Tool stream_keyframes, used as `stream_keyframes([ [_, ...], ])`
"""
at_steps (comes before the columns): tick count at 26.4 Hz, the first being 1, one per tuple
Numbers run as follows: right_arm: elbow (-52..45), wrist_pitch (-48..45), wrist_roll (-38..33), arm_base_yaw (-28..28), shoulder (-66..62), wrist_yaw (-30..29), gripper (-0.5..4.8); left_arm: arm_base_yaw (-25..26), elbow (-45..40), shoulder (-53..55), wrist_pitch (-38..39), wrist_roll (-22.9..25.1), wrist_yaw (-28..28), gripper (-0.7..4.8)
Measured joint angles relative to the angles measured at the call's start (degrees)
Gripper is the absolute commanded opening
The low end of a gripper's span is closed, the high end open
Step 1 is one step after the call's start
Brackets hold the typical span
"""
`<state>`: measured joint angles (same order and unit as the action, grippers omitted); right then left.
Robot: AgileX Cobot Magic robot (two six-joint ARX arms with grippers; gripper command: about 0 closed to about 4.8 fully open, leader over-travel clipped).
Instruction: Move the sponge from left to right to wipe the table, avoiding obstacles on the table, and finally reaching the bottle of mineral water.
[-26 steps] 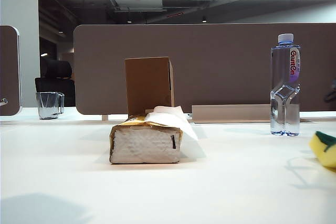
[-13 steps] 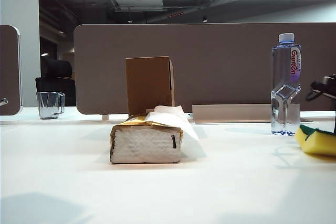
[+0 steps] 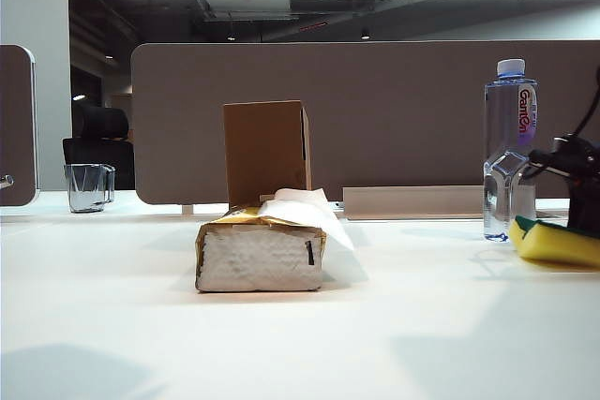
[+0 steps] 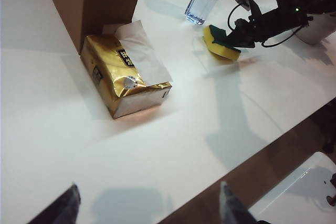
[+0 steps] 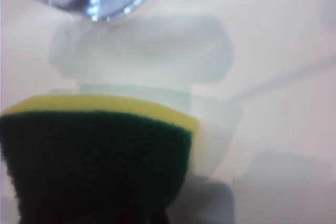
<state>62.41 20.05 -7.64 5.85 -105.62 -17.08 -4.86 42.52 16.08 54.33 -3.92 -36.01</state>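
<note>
Right gripper (image 4: 231, 39) jaws clamping sponge (image 3: 553, 242) beside bottle (image 3: 510, 149), left gripper (image 4: 147, 211) jaws wide

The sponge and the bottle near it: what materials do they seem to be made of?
The sponge, held in the right gripper: likely soft yellow foam with a dark green, matte scouring layer. The bottle: probably clear, glossy plastic, since the background shows through, with a white cap.

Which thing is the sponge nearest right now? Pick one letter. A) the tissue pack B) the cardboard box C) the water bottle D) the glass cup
C: the right hand, shut on the sponge, has it just beside the water bottle, far from the tissue pack and cardboard box.
</note>
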Motion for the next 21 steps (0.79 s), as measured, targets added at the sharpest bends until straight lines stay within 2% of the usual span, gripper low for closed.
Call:
stream_keyframes([
  [9,1.31,-0.74,-0.83,-0.77,-1.07,1.05,-0.07,0.0,0.0,0.0,0.0,0.0,-0.02,3.41],
  [13,1.31,-0.74,-1.11,-0.77,-1.09,0.37,0.23,0.0,0.0,0.0,0.0,0.0,-0.09,3.41],
  [16,1.46,-0.7,-1.53,-0.66,-1.31,-0.83,0.24,0.0,0.0,0.0,0.0,0.0,-1.14,3.41],
  [17,1.68,-0.44,-1.6,-0.66,-1.38,-0.81,0.38,0.0,0.0,0.0,0.0,0.0,-1.31,3.41],
  [20,2.29,0.59,-1.7,-0.68,-1.4,-0.76,1.29,0.0,0.0,0.0,0.35,0.0,-1.36,3.41],
  [21,2.43,0.61,-1.7,-0.72,-1.14,-0.74,1.32,0.0,0.0,0.0,0.55,0.0,-1.38,3.41],
])
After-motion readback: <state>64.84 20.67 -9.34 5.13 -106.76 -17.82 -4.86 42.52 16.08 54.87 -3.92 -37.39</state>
